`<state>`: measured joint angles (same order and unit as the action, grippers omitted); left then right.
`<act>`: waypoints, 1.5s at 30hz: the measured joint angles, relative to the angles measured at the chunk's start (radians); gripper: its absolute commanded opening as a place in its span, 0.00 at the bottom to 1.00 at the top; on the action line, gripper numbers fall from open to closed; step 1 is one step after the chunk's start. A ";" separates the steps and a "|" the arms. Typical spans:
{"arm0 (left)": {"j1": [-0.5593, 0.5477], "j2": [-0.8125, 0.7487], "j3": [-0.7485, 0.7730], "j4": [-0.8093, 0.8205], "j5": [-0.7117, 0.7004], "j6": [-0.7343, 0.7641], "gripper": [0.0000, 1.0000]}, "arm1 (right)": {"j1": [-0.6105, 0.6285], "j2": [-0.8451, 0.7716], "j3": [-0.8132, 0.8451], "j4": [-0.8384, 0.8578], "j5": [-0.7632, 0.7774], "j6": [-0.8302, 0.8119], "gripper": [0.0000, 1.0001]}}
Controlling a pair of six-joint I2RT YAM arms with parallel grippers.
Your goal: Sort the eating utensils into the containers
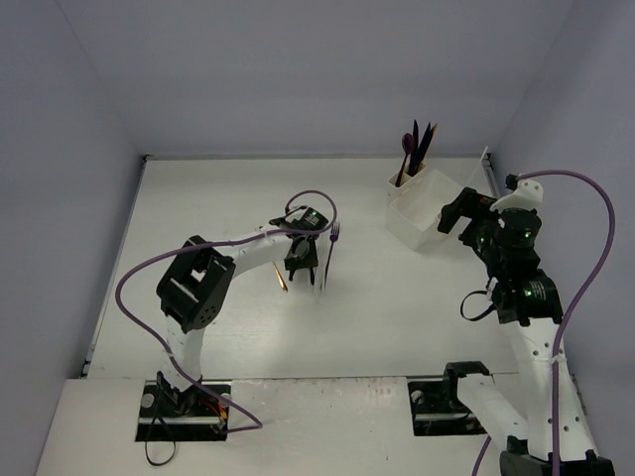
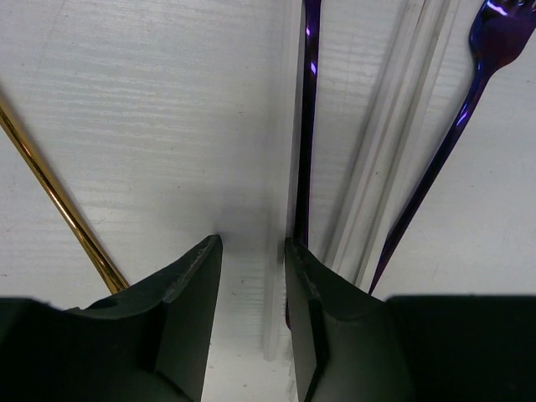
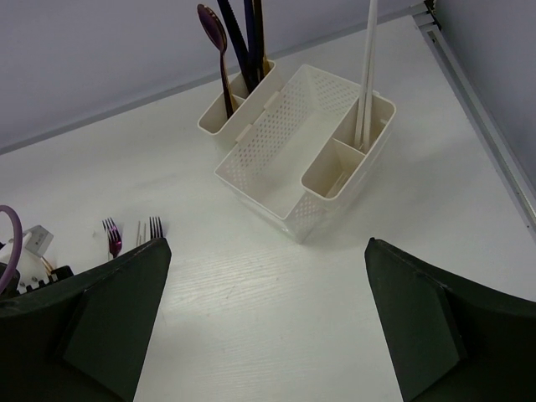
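My left gripper (image 2: 251,251) is down at the table over loose eating utensils, jaws narrowed but still apart. A clear white utensil handle (image 2: 280,293) lies between them, close to the right finger (image 2: 314,285). A dark purple utensil (image 2: 306,126) runs beside it, then another clear white one (image 2: 394,151) and a purple fork (image 2: 494,33). A gold utensil (image 2: 50,193) lies to the left. From above, the left gripper (image 1: 301,260) sits mid-table. My right gripper (image 3: 268,318) hangs open and empty before the containers (image 3: 293,142).
One cup (image 3: 234,92) of the organizer holds several purple and dark utensils, another compartment (image 3: 366,126) holds white ones. Fork heads (image 3: 155,226) show at the left of the right wrist view. A metal rail (image 3: 477,109) borders the table's right edge. Walls enclose the table.
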<state>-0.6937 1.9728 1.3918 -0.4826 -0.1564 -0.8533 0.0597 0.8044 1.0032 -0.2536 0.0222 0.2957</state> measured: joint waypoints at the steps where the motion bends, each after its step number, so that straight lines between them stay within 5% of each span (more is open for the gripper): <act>1: 0.000 0.000 0.000 0.000 0.000 -0.001 0.19 | 0.001 -0.002 -0.002 -0.001 0.000 0.000 1.00; 8: -0.001 0.004 0.000 -0.002 -0.003 -0.007 0.00 | 0.001 -0.013 -0.014 -0.006 0.000 0.000 1.00; 18: -0.001 -0.009 -0.001 -0.010 -0.009 0.016 0.00 | 0.001 -0.017 -0.014 -0.007 -0.005 0.003 1.00; 27: -0.006 -0.179 -0.001 -0.052 -0.057 0.051 0.00 | 0.007 -0.015 -0.015 -0.013 -0.073 0.008 1.00; 34: -0.080 -0.284 -0.001 -0.034 -0.085 0.204 0.00 | 0.008 0.056 0.008 -0.017 -0.252 0.024 1.00; 45: -0.252 -0.558 -0.188 0.320 0.027 0.499 0.00 | 0.033 0.253 0.139 -0.003 -0.586 0.089 0.97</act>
<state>-0.9457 1.4145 1.2034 -0.1627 -0.1291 -0.3540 0.0925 1.0573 1.1419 -0.2563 -0.5638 0.3845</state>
